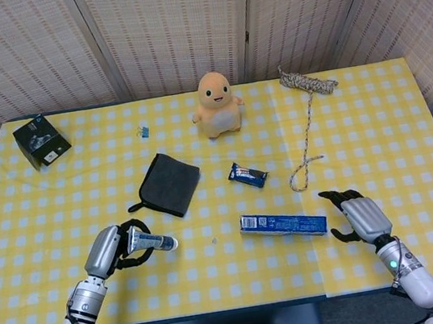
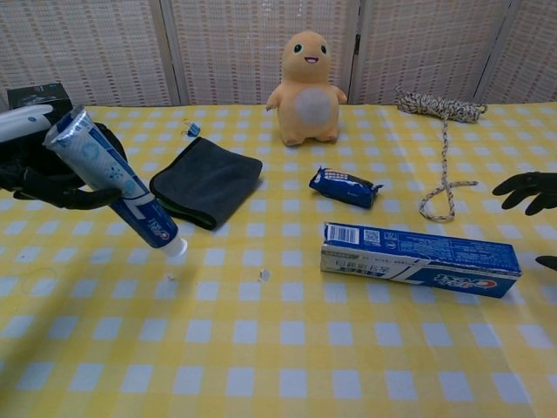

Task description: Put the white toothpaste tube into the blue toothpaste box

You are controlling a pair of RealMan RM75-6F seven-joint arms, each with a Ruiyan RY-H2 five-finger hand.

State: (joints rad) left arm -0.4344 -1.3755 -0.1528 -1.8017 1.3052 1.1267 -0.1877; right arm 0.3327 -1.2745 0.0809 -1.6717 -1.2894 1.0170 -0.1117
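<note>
Yellow checked table point(image 1: 371, 106); toothpaste tube point(image 2: 117, 183) in left hand point(image 1: 106, 251), cap down

The counter point(image 1: 359, 132) is being covered in a yellow and white check. The toothpaste tube point(image 2: 117, 183) is being shown as white with blue print, the toothpaste box point(image 2: 419, 259) as blue with a white end. An orange plush toy point(image 1: 217, 103), a dark grey cloth point(image 1: 169, 184), a blue snack packet point(image 1: 249, 175), a black box point(image 1: 40, 141) and a speckled beige rope point(image 1: 307, 116) are being seen. Silver backs and black fingers are being displayed by the left hand point(image 1: 111, 249) and the right hand point(image 1: 359, 216).

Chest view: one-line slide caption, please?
Left hand holds the toothpaste tube cap-down, left of the blue box.
</note>
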